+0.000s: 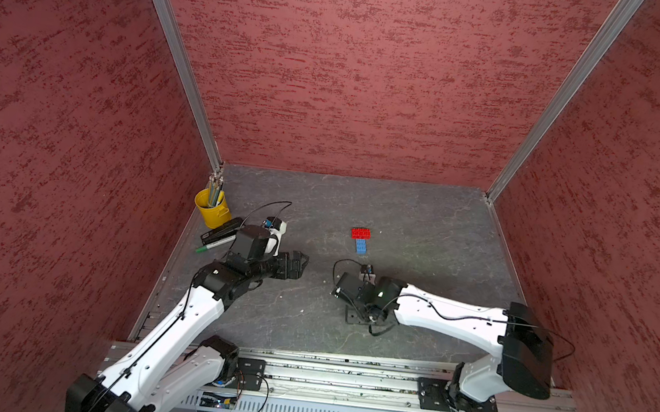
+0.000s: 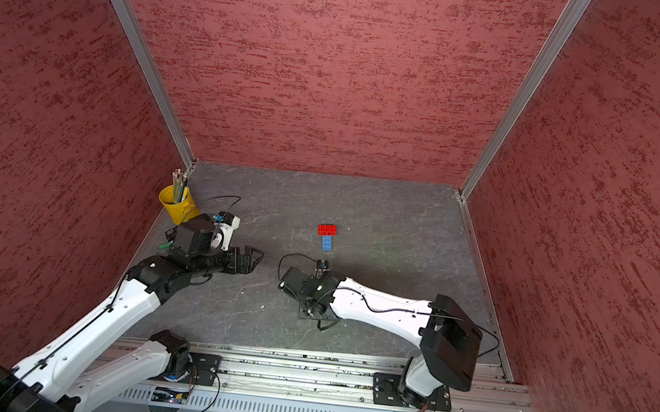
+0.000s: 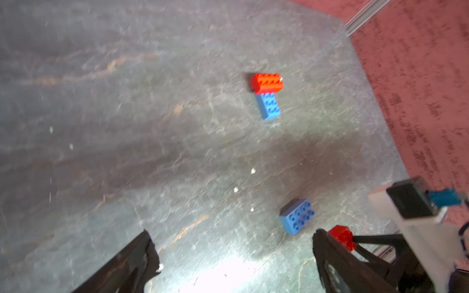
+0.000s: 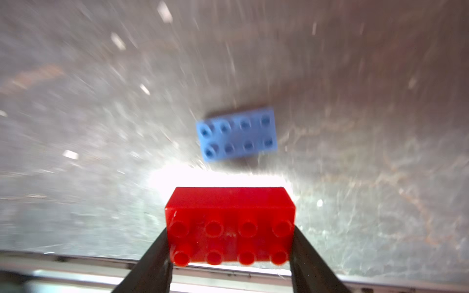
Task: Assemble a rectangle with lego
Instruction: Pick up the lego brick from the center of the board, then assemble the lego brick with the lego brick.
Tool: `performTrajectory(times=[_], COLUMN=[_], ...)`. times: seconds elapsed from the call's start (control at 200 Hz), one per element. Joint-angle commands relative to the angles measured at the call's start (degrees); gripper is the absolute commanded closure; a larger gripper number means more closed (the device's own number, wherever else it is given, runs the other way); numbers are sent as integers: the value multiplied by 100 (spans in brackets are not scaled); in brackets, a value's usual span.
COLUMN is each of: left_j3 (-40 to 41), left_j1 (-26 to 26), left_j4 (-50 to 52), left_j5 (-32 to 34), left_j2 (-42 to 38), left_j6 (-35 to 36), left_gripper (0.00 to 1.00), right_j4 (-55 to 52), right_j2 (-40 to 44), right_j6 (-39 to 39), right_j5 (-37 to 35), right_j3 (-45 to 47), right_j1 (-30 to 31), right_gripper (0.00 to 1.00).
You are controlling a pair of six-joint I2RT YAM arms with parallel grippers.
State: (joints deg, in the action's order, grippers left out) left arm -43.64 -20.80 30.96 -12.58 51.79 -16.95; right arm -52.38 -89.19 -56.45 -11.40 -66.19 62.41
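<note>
Top views both give us the grey table [image 1: 423, 212]: lots of open floor, walls [image 1: 355, 71] and yellow cup [image 1: 213, 211] well off. Left gripper [image 3: 231, 232] gapes empty. Right gripper [image 4: 231, 241] pinches a red brick [image 4: 229, 210] by its short ends; we judge it light, rigid, slick. Joined red-blue pair [image 1: 360, 240] sits mid-table, loose blue brick [image 4: 237, 134] near the held one.

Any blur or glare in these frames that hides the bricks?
Right wrist view: table streaked by motion blur, loose blue brick soft, white glare beside the sharp held red brick. Left wrist view: soft overall, glare between the jaws, red-and-blue pair readable. Both top views: sharp, evenly lit.
</note>
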Motion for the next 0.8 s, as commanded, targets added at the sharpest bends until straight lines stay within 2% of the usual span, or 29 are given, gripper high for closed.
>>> performTrajectory(times=[0.0, 0.145, 0.346, 0.516, 0.796], left_j3=[-463, -879, -960, -971, -998], left_j1=[45, 195, 378, 366, 191], left_j4=[-190, -352, -758, -936, -1123], left_j5=[-301, -562, -776, -785, -679], left_j2=[473, 1079, 1545, 1745, 2057], left_j6=[401, 401, 232, 254, 245], left_gripper=[0, 0, 0, 0, 0], right_j4=[97, 245, 106, -132, -36], right_j2=[-82, -798, -1893, -2606, -3005], right_j6=[1320, 2227, 3210, 3555, 3705], right_j5=[196, 393, 661, 714, 621], right_j3=[-463, -1224, -2488, -3299, -3521], right_j1=[-894, -1576, -2250, -2422, -2677], right_gripper=[49, 49, 49, 49, 48])
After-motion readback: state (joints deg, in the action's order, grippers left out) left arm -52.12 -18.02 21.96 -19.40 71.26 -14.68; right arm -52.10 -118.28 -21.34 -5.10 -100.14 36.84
